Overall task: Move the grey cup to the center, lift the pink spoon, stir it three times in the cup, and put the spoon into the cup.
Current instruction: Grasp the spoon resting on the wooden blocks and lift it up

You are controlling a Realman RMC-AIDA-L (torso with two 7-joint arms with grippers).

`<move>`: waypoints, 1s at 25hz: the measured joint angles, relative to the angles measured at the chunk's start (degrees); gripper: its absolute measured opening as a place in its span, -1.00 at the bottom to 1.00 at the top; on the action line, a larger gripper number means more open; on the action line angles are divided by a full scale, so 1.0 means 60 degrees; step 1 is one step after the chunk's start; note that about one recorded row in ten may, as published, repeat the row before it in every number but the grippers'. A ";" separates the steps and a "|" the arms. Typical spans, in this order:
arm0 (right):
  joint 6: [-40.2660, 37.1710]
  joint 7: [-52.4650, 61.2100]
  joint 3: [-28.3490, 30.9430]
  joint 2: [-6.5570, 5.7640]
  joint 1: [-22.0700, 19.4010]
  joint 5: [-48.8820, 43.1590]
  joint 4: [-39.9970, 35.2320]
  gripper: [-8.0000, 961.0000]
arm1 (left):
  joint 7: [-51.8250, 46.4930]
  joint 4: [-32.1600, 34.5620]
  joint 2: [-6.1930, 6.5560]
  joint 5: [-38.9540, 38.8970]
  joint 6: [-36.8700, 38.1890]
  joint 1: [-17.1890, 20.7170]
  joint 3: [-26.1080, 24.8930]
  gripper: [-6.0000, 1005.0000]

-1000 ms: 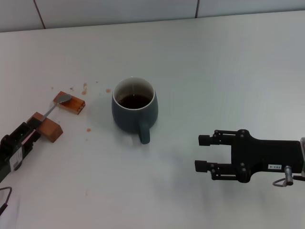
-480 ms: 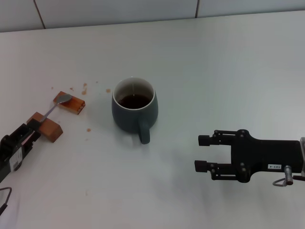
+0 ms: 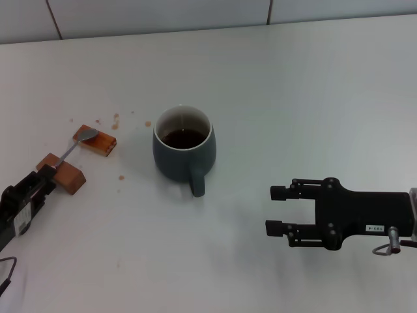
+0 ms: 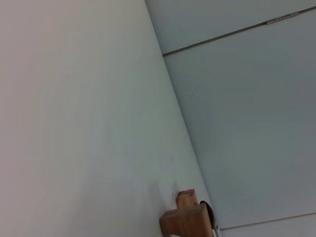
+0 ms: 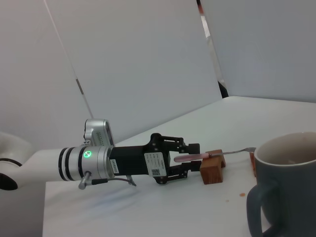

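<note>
Two brown blocks (image 3: 68, 177) (image 3: 99, 141) sit on the white table (image 3: 313, 98) at about nine o'clock from the grey cup (image 3: 184, 152), and the pink spoon (image 3: 75, 148) lies bridged across them, its silver bowl on the farther block and its shaft running down to the nearer one. The cup stands upright near the middle of the table, dark liquid inside, its handle pointing toward six o'clock. Small brown specks dot the table (image 3: 116, 120) between the blocks and the cup.

The left gripper (image 3: 40, 180) lies low at the eight o'clock edge of the head view, its tips right at the nearer block. In the right wrist view the left gripper (image 5: 193, 157) has its fingers (image 5: 191, 146) set above and below the spoon's pale pink handle (image 5: 190, 157); they appear slightly parted around it, though whether they actually pinch it is hard to judge from this angle. The left wrist view shows only the blocks (image 4: 186, 217) against the table.

The right gripper (image 3: 279, 210) rests at about four o'clock from the cup, well apart from it, its two fingers spread wide and holding nothing, pointing toward nine o'clock.
</note>
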 joint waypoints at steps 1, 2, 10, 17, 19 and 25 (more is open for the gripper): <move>0.0000 0.0001 0.0002 0.0000 0.0001 0.0001 0.0000 0.46 | 0.0000 0.0000 0.0001 0.0000 0.0000 0.0000 0.0001 -0.13; 0.0000 0.0001 0.0002 0.0000 0.0001 0.0003 0.0000 0.46 | 0.0000 0.0000 0.0002 0.0000 0.0000 0.0000 0.0002 -0.13; 0.0000 0.0006 0.0006 0.0000 0.0009 0.0012 0.0000 0.46 | 0.0000 0.0000 0.0013 0.0000 -0.0007 -0.0014 -0.0011 -0.29; 0.0000 0.0009 0.0006 0.0000 0.0010 0.0012 0.0000 0.46 | 0.0002 0.0003 0.0018 0.0001 -0.0007 -0.0014 -0.0016 -0.39; 0.0000 0.0010 0.0006 0.0000 0.0010 0.0011 0.0000 0.46 | 0.0015 0.0008 0.0017 0.0001 -0.0008 -0.0019 0.0003 -0.42; 0.0000 0.0011 0.0006 0.0000 0.0010 -0.0001 0.0000 0.46 | 0.0028 0.0000 0.0004 0.0001 -0.0117 -0.0082 0.0004 -0.47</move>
